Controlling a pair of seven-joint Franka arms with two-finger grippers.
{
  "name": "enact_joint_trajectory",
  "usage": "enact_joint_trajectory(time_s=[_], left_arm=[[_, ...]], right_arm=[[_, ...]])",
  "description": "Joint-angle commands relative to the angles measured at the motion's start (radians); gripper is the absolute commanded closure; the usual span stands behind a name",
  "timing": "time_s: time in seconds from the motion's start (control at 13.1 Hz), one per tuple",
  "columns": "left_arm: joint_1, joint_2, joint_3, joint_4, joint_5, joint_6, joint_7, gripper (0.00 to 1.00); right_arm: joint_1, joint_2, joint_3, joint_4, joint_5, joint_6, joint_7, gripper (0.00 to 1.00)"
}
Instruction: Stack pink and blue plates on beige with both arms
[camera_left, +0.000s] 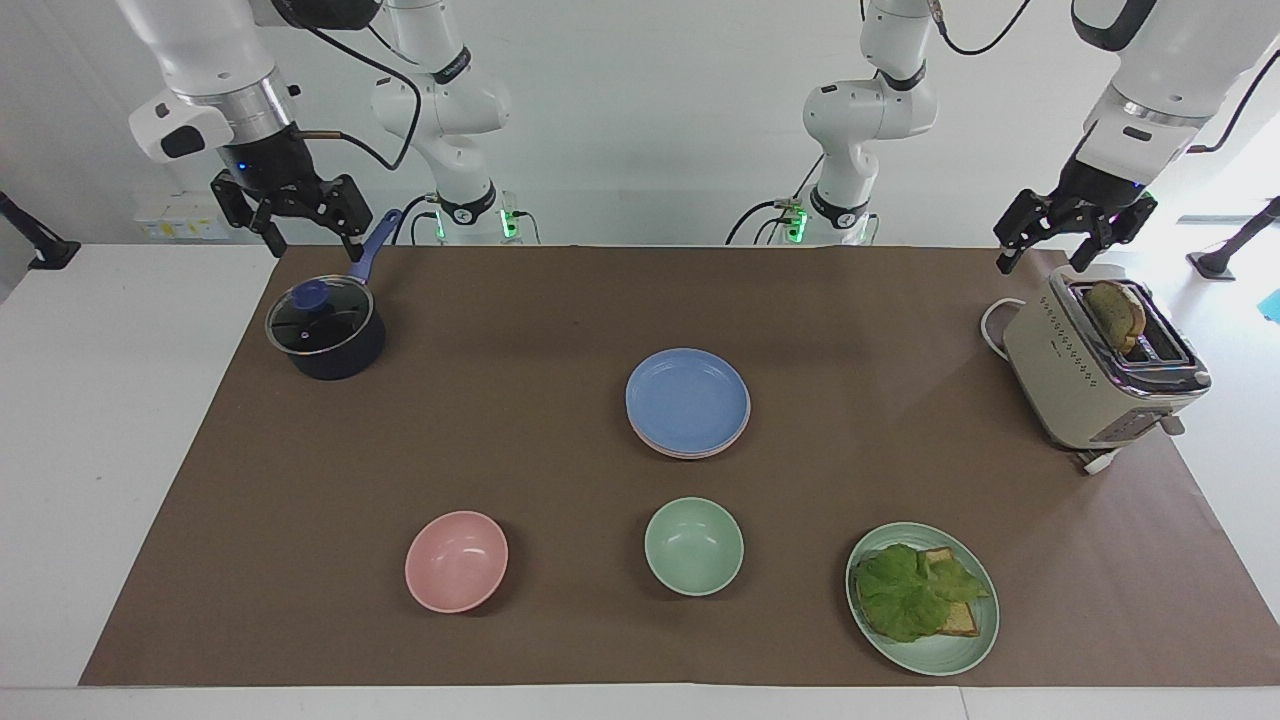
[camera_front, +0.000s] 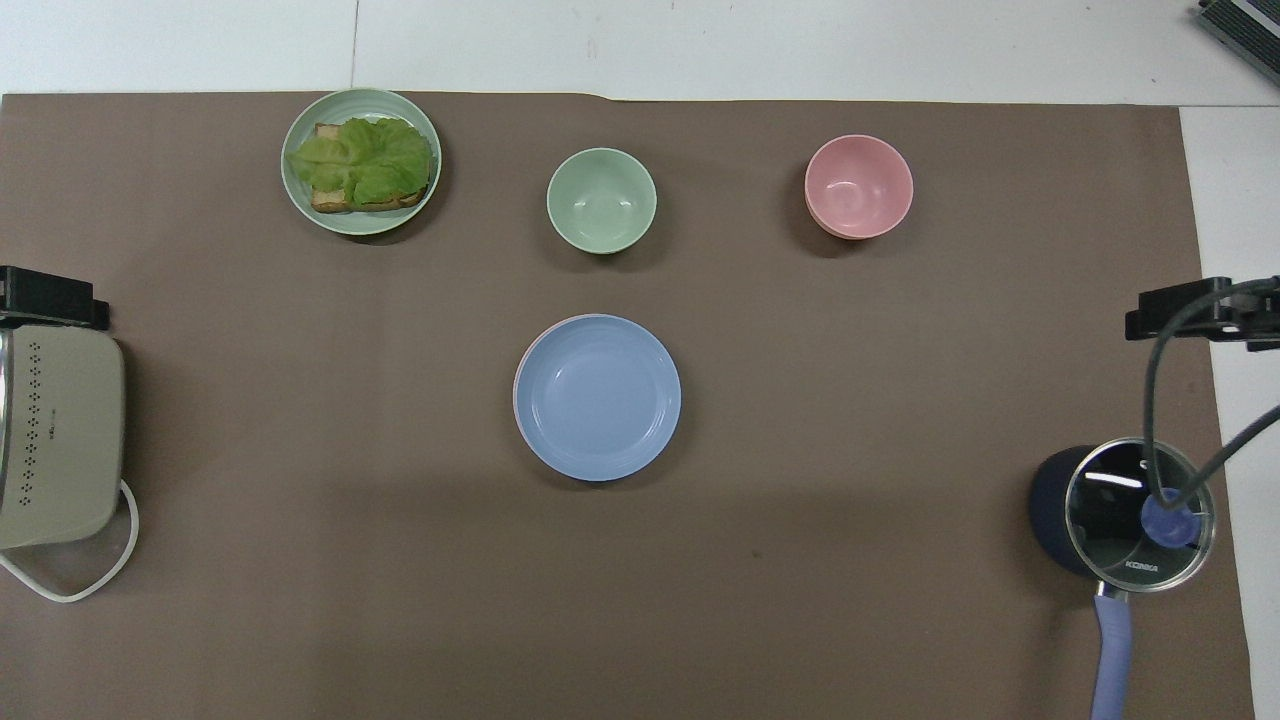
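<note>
Blue plate (camera_left: 687, 398): round, shallow, matte cornflower blue, lying on top of the stack at the middle of the brown mat (camera_left: 560, 310), well apart from both claws.
Pink plate (camera_left: 690, 452): showing only as a pale pink rim peeking out under the blue plate.
Beige plate: cannot be made out in either view.
Right gripper (camera_left: 297, 212): hanging released, fingers spread and holding nothing, over the mat's edge just above the saucepan (camera_left: 326, 330) and its blue handle.
Left gripper (camera_left: 1072, 235): hovering released and empty over the toaster (camera_left: 1098, 370), which is carrying a slice of bread.
Bowls: the pink bowl (camera_left: 456, 561) and green bowl (camera_left: 693, 546) are sitting farther from the robots than the stack.
Green plate (camera_left: 955, 650): lying beside the green bowl toward the left arm's end, carrying lettuce on bread.
</note>
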Motion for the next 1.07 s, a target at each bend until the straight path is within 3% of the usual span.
enact_joint_trajectory(time_s=[0.0,0.99], left_arm=[[-0.010,-0.005,0.006,-0.002,0.019,-0.013,0.005,0.00],[-0.010,-0.005,0.005,-0.002,0.019,-0.013,0.007,0.00]], right_arm=[[-0.018,-0.029,0.013,-0.039,-0.015,0.007,-0.022,0.00],[-0.011,-0.028,0.016,-0.051,-0.046,0.011,-0.034,0.00]])
